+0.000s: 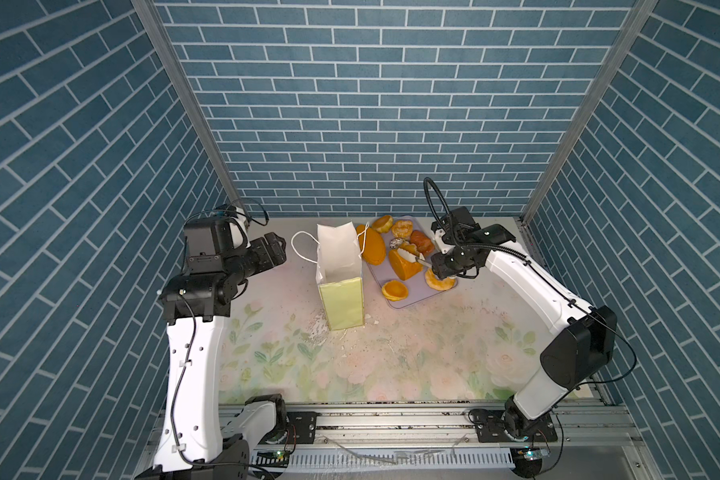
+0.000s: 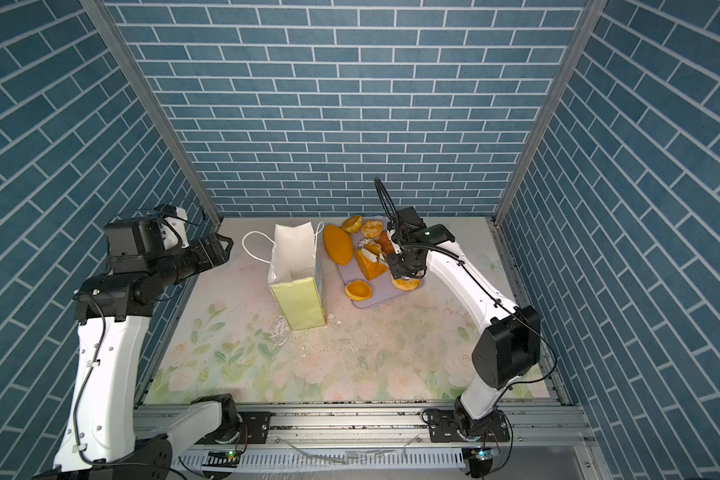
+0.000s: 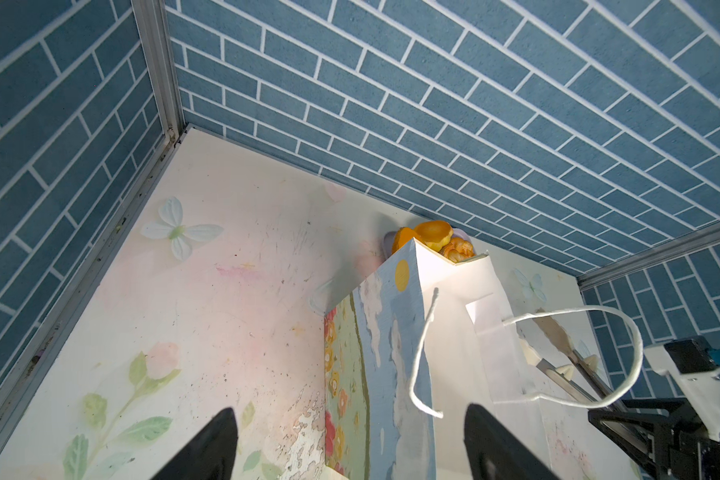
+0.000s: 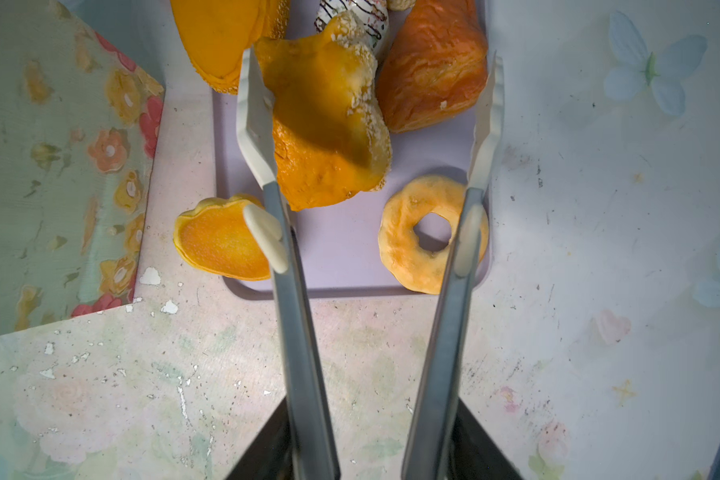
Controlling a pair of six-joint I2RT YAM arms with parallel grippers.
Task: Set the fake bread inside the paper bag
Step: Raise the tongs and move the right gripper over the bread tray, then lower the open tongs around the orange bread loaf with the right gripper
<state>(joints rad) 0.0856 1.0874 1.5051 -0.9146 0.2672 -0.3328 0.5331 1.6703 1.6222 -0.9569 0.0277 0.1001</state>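
1. In both top views, the bag point(image 1: 344, 305) point(image 2: 302, 305) stands upright and open at mid-table. The tray point(image 1: 416, 301) point(image 2: 375, 301) lies just to its right with the bread point(image 1: 406, 266) point(image 2: 371, 266) piled on it. My left gripper point(image 1: 281, 249) hangs left of the bag, well apart from it. My right gripper point(image 1: 435, 264) is over the tray and points the tongs point(image 1: 412, 257) at the bread.
2. In the left wrist view, my left gripper point(image 3: 350, 415) has its fingers wide apart and holds nothing. The bag point(image 3: 391, 332) is ahead, and bread point(image 3: 433, 232) shows past its top edge.
3. In the right wrist view, my right gripper point(image 4: 371, 453) is clamped on the tongs point(image 4: 292, 332). Their white tips are spread to either side of the loaf point(image 4: 325, 137). The doughnut point(image 4: 416, 241) lies on the tray point(image 4: 341, 257) under one arm of the tongs. The bag point(image 4: 59, 166) is beside the tray.
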